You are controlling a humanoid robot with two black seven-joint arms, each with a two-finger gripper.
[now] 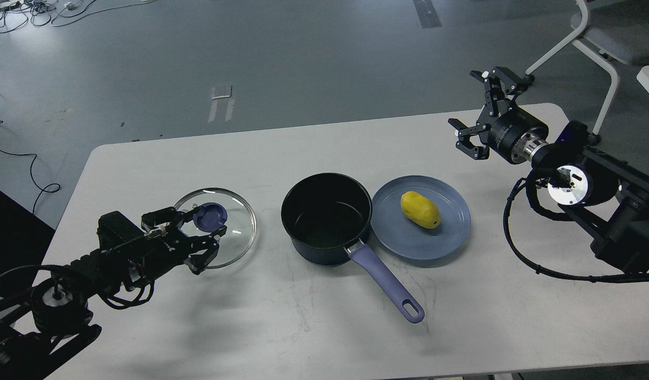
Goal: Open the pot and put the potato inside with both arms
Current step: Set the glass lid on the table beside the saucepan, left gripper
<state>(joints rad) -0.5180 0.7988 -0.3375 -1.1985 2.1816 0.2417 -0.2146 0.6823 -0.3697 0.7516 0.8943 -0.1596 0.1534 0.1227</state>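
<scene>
Left end effector holding lid; right end effector raised, spread.

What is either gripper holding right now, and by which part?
The lid, by its knob. The left gripper is closed around the lid knob, lid held up off the table. The right gripper is open in the air.

Lighting: bright, even, from overhead; soft, faint shadows under the arms on the white table. Faint glare streaks on the glass lid. Focus sharp throughout.
</scene>
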